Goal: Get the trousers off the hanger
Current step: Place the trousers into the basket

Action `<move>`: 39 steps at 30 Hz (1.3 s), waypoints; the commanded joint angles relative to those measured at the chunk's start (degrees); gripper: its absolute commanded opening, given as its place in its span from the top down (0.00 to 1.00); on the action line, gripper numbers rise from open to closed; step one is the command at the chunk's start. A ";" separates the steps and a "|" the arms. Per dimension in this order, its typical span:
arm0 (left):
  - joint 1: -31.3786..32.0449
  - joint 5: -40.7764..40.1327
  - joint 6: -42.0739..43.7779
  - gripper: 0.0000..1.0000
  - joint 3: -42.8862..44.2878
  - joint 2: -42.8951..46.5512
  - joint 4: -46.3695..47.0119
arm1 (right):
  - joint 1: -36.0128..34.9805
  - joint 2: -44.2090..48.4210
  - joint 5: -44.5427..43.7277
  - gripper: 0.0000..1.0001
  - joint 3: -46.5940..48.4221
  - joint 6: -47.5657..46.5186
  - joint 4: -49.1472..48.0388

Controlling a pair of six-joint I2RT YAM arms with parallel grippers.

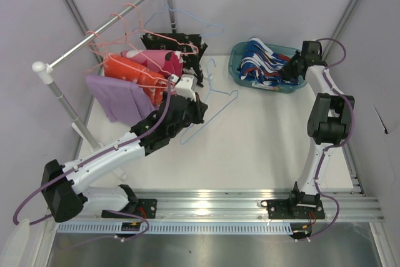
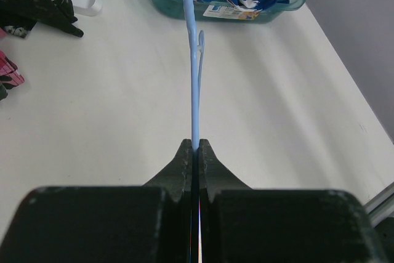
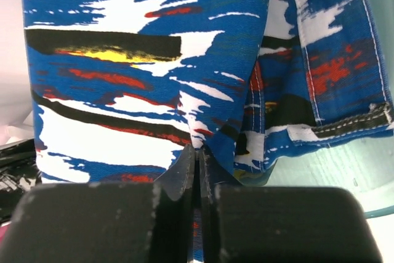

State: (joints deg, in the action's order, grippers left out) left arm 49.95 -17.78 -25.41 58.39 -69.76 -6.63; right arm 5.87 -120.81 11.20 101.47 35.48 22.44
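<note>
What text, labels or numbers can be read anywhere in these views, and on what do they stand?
Sticker on the teal basket wall: it carries print, but it is too small and blurred to read.
No other word, brand, number or sign shows in any view.

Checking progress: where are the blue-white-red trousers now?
Top view: the blue-white-red trousers lie in the teal basket at the far right, with the right gripper holding them in shut jaws.
</note>
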 commanded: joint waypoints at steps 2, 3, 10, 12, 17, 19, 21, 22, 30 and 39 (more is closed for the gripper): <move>-0.30 -0.94 0.62 1.00 2.34 0.23 2.59 | 0.37 1.99 1.63 1.00 6.17 -1.72 -2.75; -0.30 -0.85 0.62 1.00 2.34 0.23 2.59 | 0.37 1.99 1.72 1.00 7.94 -2.26 -1.18; -0.30 -0.68 0.62 1.00 1.64 0.85 3.64 | -0.24 0.32 2.16 1.00 24.03 -9.72 2.44; -0.38 -0.68 0.62 1.00 1.38 1.03 3.82 | -0.16 0.23 1.98 1.00 26.40 -12.26 1.39; -0.30 -0.76 0.54 1.00 0.58 1.64 4.35 | 1.68 -1.61 5.49 1.00 26.32 -15.09 -1.25; -0.30 -0.50 0.62 1.00 0.50 1.64 4.52 | 2.22 -2.84 7.86 1.00 25.63 -16.58 -1.43; -0.30 -0.50 0.62 1.00 0.58 1.64 4.52 | 2.22 -4.69 8.83 1.00 24.83 -18.42 -0.82; -0.38 -0.41 0.54 1.00 0.58 1.55 4.44 | 2.13 -5.04 9.01 1.00 23.78 -19.65 -0.21; -0.30 -0.59 0.62 1.00 0.76 1.64 3.47 | 2.21 -4.25 6.90 1.00 11.73 -26.34 -3.36; -0.38 -0.24 -0.17 1.00 0.58 1.20 3.29 | 3.01 -5.75 4.80 0.71 22.27 -28.81 5.95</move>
State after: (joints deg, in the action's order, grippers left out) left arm 49.95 -17.76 -25.43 58.39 -69.73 -5.26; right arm 8.67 -127.79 16.80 117.21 8.25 26.26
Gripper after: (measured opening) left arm 0.026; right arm 0.251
